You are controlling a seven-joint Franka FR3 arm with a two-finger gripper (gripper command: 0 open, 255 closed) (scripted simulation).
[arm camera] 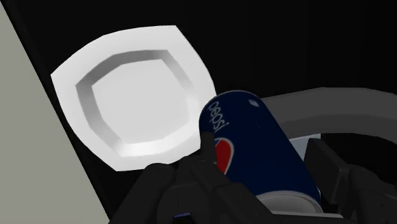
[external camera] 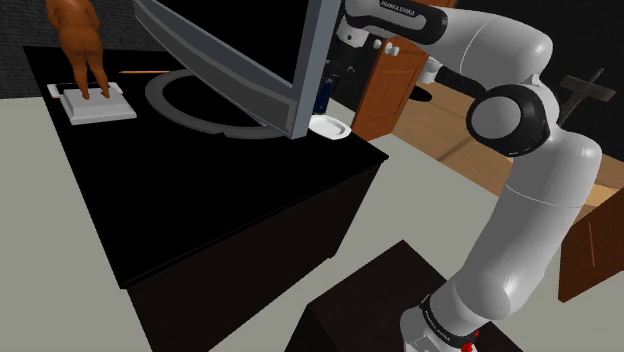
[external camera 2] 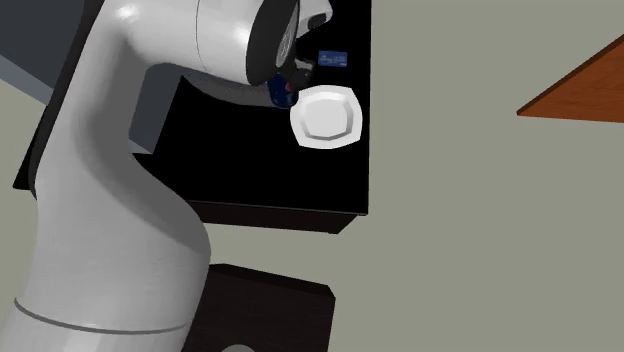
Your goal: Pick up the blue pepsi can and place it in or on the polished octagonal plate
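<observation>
A dark blue Pepsi can is clasped between my black fingers; my gripper is shut on it. The can leans with its lower end towards a white octagonal plate, which lies on the black table just beyond and beside it. In the second exterior view the can hangs under the hand, right next to the plate. In the shoulder view the plate sits at the table's corner, and the can shows as a blue sliver above it, partly hidden by the screen's edge.
A large flat screen on a round foot stands on the black table close beside the hand. An orange figurine on a white base stands further along the table. A brown wooden cabinet is behind the plate. A small blue object lies near the plate.
</observation>
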